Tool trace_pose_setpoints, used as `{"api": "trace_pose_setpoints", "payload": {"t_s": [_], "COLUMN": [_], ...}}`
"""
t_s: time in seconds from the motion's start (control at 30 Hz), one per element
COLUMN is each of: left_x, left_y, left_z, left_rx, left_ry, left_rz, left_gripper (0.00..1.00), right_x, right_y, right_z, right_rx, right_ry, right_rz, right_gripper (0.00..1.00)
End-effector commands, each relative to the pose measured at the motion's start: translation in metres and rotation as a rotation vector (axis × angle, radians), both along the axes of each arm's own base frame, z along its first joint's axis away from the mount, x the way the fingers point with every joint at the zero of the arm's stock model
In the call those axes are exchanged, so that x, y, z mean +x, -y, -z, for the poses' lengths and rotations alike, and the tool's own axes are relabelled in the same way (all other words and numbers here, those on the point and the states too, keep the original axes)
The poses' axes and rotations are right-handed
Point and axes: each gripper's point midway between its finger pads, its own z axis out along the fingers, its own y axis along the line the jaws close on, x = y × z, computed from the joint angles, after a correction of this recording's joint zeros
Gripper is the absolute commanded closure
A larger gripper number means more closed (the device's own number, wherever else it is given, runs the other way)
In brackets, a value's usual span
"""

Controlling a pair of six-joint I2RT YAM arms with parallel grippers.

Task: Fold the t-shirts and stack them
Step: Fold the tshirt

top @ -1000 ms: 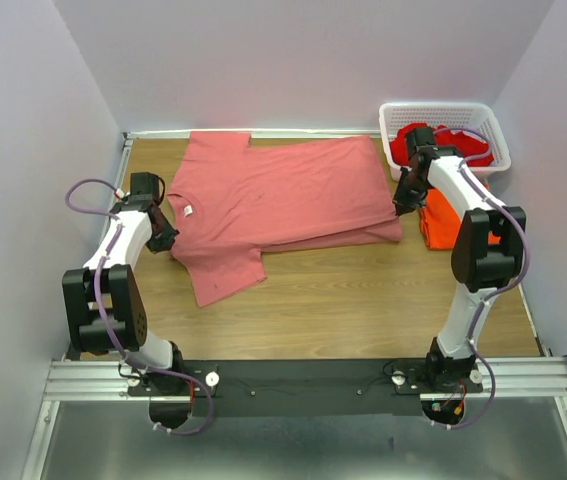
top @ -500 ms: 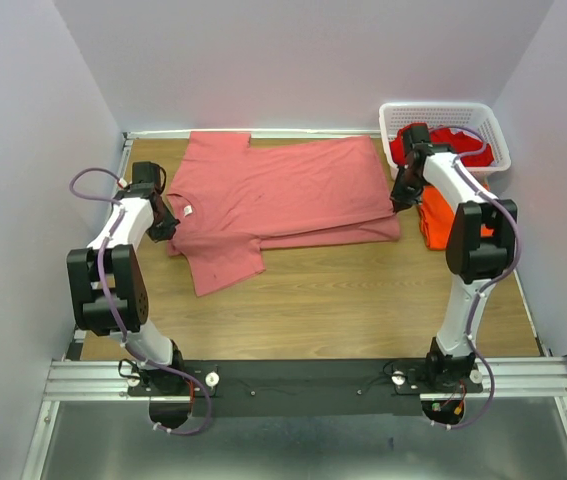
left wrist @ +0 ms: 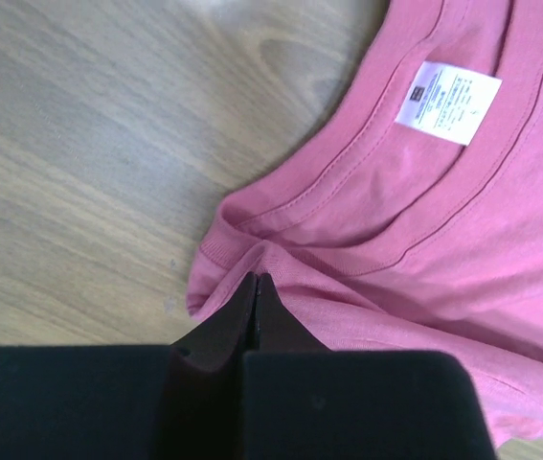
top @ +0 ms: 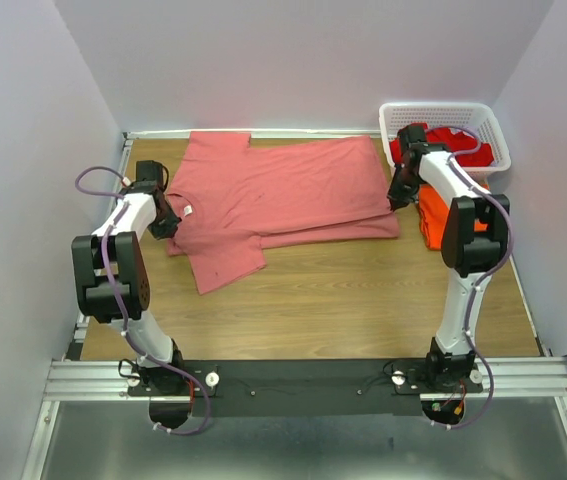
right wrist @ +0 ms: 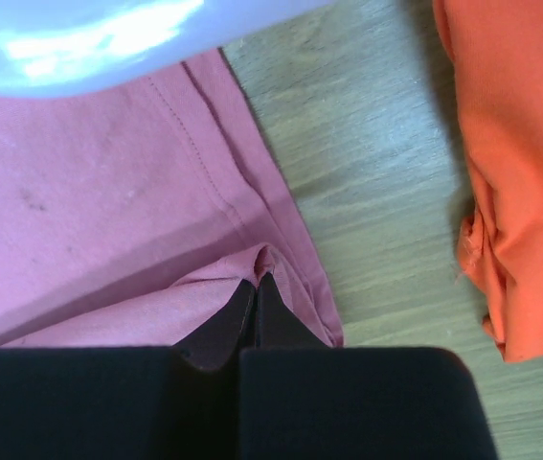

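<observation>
Top external view: the wooden counter point(top: 363, 290) carries the salmon-pink t-shirt point(top: 283, 190), spread between the left hand point(left wrist: 255, 280) and the right hand point(right wrist: 256, 278). The white basket point(top: 443, 107), beyond the right hand, holds red cloth point(top: 460, 140), probably more t-shirts. The orange t-shirt point(right wrist: 510, 144) lies just right of that hand. The left hand is clenched on cloth beside the collar, the right on a hem-corner fold.

My feed shows the salmon-pink tee point(top: 283, 190) as soft matt cloth with stitched hems and a white printed label point(left wrist: 446, 103). The worktop point(top: 363, 290) is smooth grained wood. The orange tee point(right wrist: 510, 144) is matt cloth. The basket point(top: 433, 106), at the far right corner, is white plastic lattice.
</observation>
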Motion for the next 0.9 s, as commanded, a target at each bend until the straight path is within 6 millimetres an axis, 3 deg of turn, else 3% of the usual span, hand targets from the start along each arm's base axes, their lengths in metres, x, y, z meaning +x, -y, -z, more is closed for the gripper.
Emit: {"api": "trace_pose_setpoints", "payload": {"t_s": [0.0,0.43,0.5,0.67,0.73,0.87], "left_x": [0.018,0.025,0.026,0.027,0.027,0.027], "left_y": [-0.017,-0.020,-0.019,-0.023,-0.024,-0.026], "left_z": [-0.005,0.005,0.004,-0.004,-0.011,-0.032], "left_rx": [0.051,0.063,0.062,0.080,0.086,0.104], "left_ry": [0.042,0.038,0.042,0.064,0.079,0.129], "left_rz": [-0.021,-0.023,-0.022,-0.039,-0.044,-0.047], "left_gripper": [1.00,1.00,0.97,0.70,0.60,0.43], "right_x": [0.014,0.023,0.022,0.023,0.024,0.033], "right_y": [0.012,0.019,0.017,0.015,0.012,0.006], "right_z": [0.008,0.028,0.030,0.027,0.022,-0.009], "right_rx": [-0.045,-0.075,-0.070,-0.055,-0.041,-0.007], "right_ry": [0.021,0.033,0.029,0.042,0.052,0.126], "right_rz": [0.038,0.073,0.072,0.068,0.059,0.042], "right_gripper": [0.99,0.98,0.92,0.82,0.73,0.64]}}
